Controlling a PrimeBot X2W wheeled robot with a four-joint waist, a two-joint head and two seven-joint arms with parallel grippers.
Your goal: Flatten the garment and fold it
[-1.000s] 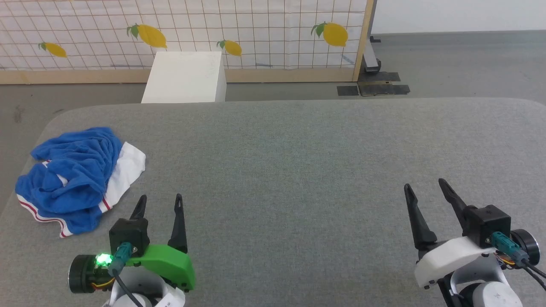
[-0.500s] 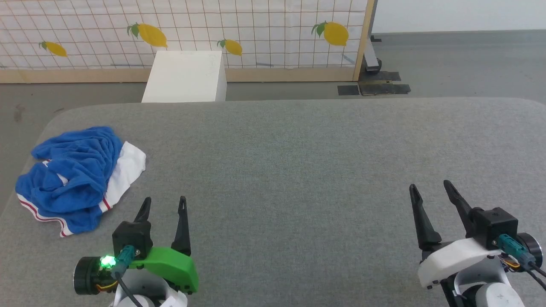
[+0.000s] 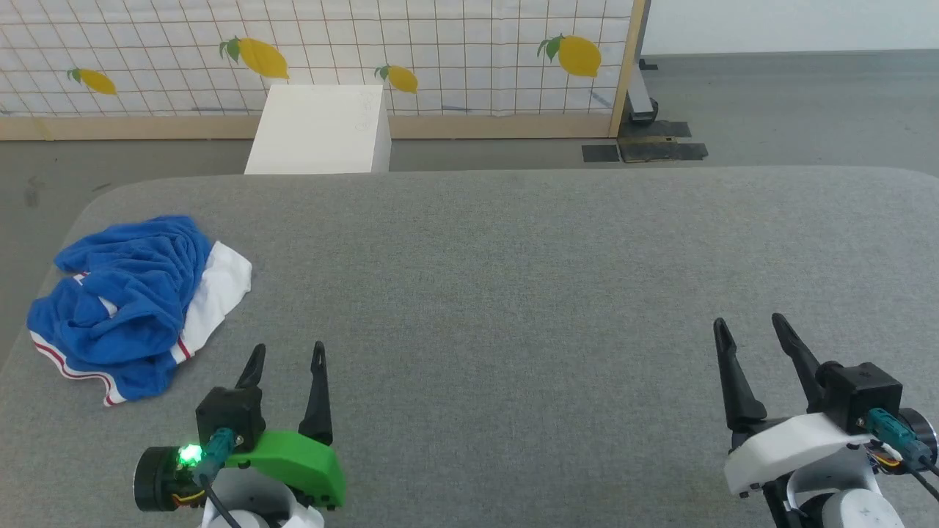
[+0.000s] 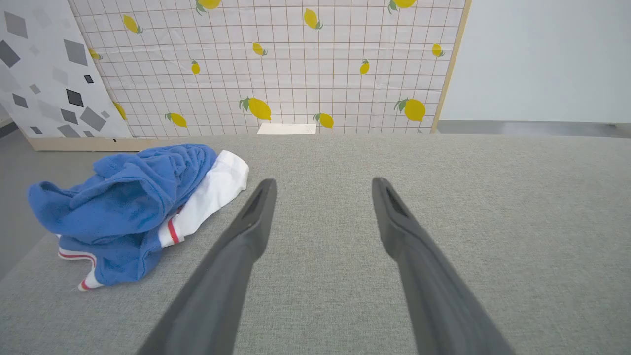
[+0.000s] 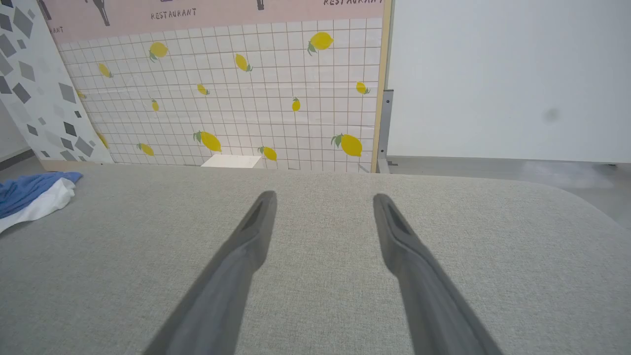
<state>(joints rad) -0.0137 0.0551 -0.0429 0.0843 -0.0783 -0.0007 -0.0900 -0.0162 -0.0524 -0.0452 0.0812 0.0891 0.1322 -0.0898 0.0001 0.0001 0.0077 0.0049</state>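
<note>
The garment (image 3: 128, 293) lies crumpled in a heap near the left edge of the grey table (image 3: 513, 279), royal blue with a white sleeve and red-striped white trim showing. Its lettering and number are hidden in the folds. In the left wrist view the garment (image 4: 128, 207) sits left of my fingers, and in the right wrist view the garment (image 5: 29, 197) is far off at the left edge. My left gripper (image 3: 287, 349) stands open just right of the heap, touching nothing. My right gripper (image 3: 748, 323) is open at the lower right, empty.
A white box (image 3: 319, 130) stands on the floor behind the table's far edge. A lemon-patterned tiled screen (image 3: 330, 51) in a wooden frame closes the back, with a dark metal foot (image 3: 645, 147) at its right end. The table's left edge runs close to the garment.
Both grippers have slid a little lower and rightward in the head view, still open. The garment has not moved apart from a slight camera shift.
</note>
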